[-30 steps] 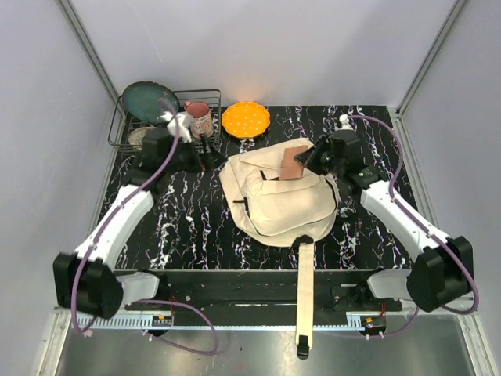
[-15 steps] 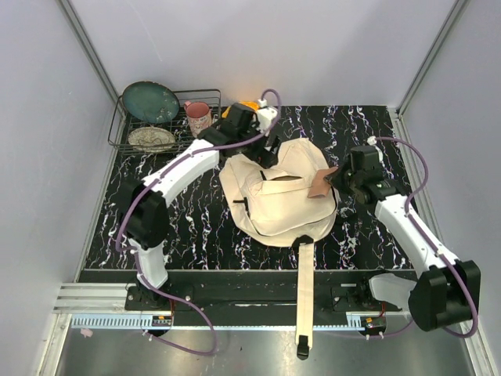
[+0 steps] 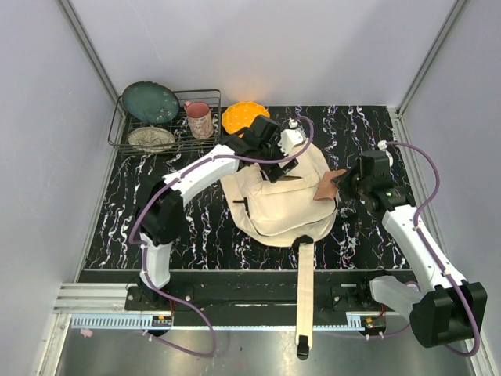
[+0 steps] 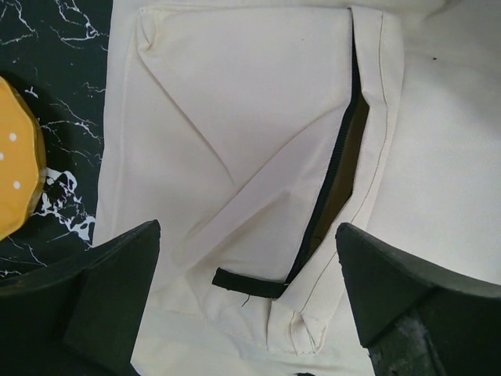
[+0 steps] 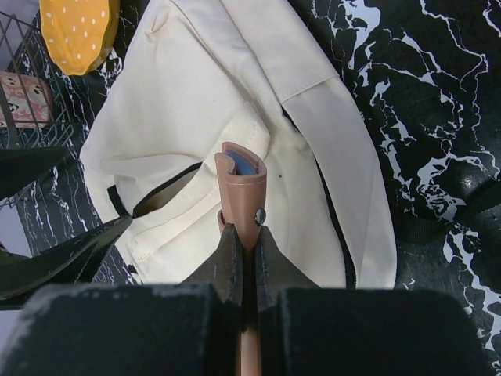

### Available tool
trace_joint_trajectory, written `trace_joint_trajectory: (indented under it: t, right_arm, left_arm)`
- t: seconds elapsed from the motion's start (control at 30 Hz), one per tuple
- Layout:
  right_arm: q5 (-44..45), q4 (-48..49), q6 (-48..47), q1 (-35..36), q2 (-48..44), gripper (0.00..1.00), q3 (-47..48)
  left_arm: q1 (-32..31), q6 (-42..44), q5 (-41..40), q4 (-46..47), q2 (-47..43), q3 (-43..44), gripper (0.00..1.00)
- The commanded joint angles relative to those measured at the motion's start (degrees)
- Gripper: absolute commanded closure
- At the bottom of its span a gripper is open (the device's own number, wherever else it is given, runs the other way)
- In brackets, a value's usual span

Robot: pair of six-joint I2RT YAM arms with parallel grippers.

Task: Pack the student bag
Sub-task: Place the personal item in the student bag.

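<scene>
**Top external view.** The large cream canvas student bag (image 3: 274, 207) lies flat on the black marbled counter (image 3: 196, 227), between the two arms. The left pincer (image 3: 275, 163) hovers over the bag's far part, its jaws spread wide and holding nothing. The right pincer (image 3: 342, 183), at the bag's right edge, is clamped on a flat tan leather-look pouch (image 3: 324, 187) that juts from it toward the bag.

**Left wrist view.** Directly below the left pincer (image 4: 246, 231), nearer its right finger, runs the black-zippered pocket slit (image 4: 338, 176), gaping only narrowly. An orange dotted dish (image 4: 14, 157) lies beyond its left finger.

**Right wrist view.** The right pincer (image 5: 243, 251) grips the pouch (image 5: 241, 184) on edge, with blue lining showing at the tip. The pocket slit (image 5: 160, 200) lies ahead and to the left of that tip.

**Step in hand (judged).** The pouch is probably meant for the pocket. The left pincer should pinch and lift one lip to widen the slit. The right pincer should align the pouch's thin edge with the slit, enter at a shallow angle, and release only once the pouch is well inside.
</scene>
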Motion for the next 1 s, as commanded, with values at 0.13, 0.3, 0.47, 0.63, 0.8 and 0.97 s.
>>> trace_joint_trajectory:
  t: [0.13,0.3,0.47,0.63,0.8,0.97]
  right_arm:
    - [0.06,0.59,-0.31,-0.40,-1.05,1.00,-0.06]
    - [-0.73,0.86,-0.13,-0.31,-1.05,1.00,-0.14]
    - [-0.82,1.21,0.13,-0.40,-1.49,1.00,-0.58]
    - [-2.21,1.65,0.57,-0.31,-1.58,1.00,-1.11]
    - [-4.50,3.57,1.62,-0.40,-1.40,1.00,-2.25]
    - [-16.44,14.98,6.45,-0.40,2.10,1.00,-6.02]
  left_arm:
    - [-2.18,4.25,-2.26,1.81,2.36,4.05,0.04]
    - [-3.41,5.04,-4.01,1.81,4.12,5.37,0.07]
    - [-3.59,5.31,-5.86,1.72,5.88,6.24,0.14]
    - [-3.50,4.78,-8.41,2.42,7.63,7.65,0.34]
    - [-3.50,4.17,-9.20,3.03,8.16,8.35,0.65]
    - [-3.50,2.50,-10.08,3.21,7.55,8.44,1.00]
